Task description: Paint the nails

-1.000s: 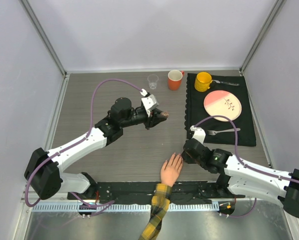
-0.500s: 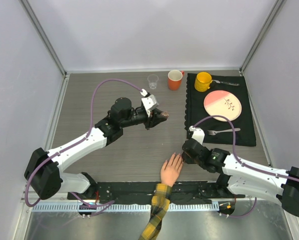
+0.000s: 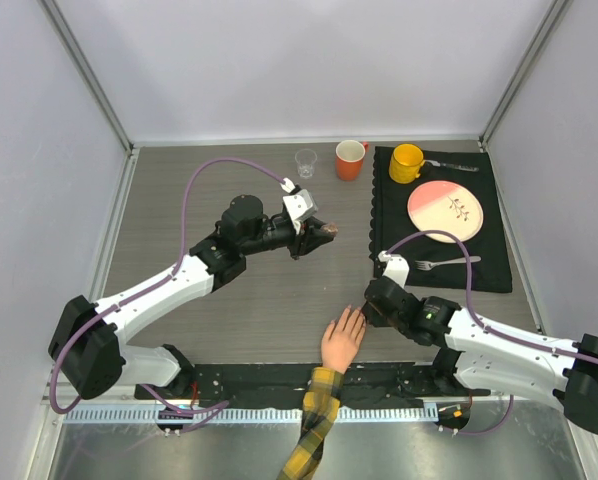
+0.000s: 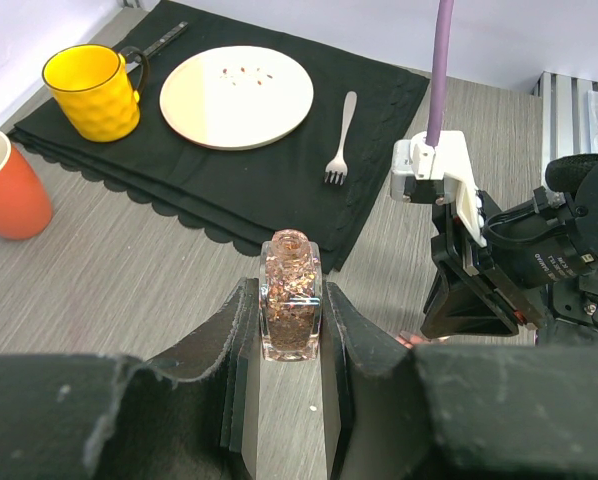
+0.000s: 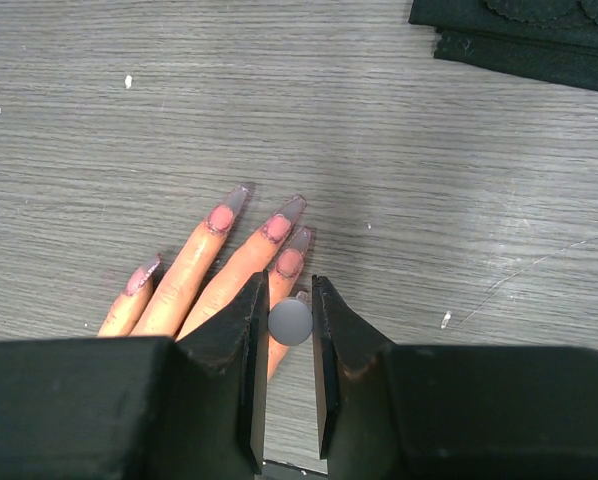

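The peach fake hand (image 3: pixel 342 340) lies palm down at the near table edge, its plaid sleeve (image 3: pixel 319 420) trailing off. In the right wrist view its nails (image 5: pixel 278 227) carry pink paint on long clear tips. My right gripper (image 3: pixel 371 312) (image 5: pixel 290 290) is shut on a grey round brush cap (image 5: pixel 290 322) right over the hand's rightmost finger, whose tip shows beyond the cap. Further back at mid table, my left gripper (image 3: pixel 324 232) (image 4: pixel 290 290) is shut on an uncapped glass bottle of coppery glitter polish (image 4: pixel 291 310), held upright above the table.
A black mat (image 3: pixel 399 215) at the back right bears a pink plate (image 3: pixel 445 212), a fork (image 3: pixel 446 262) and a yellow mug (image 3: pixel 406 162). An orange mug (image 3: pixel 349 160) and a small clear cup (image 3: pixel 305 162) stand along the back edge.
My right gripper has stayed in place at the hand's fingertips. The left arm and the bottle have not moved.
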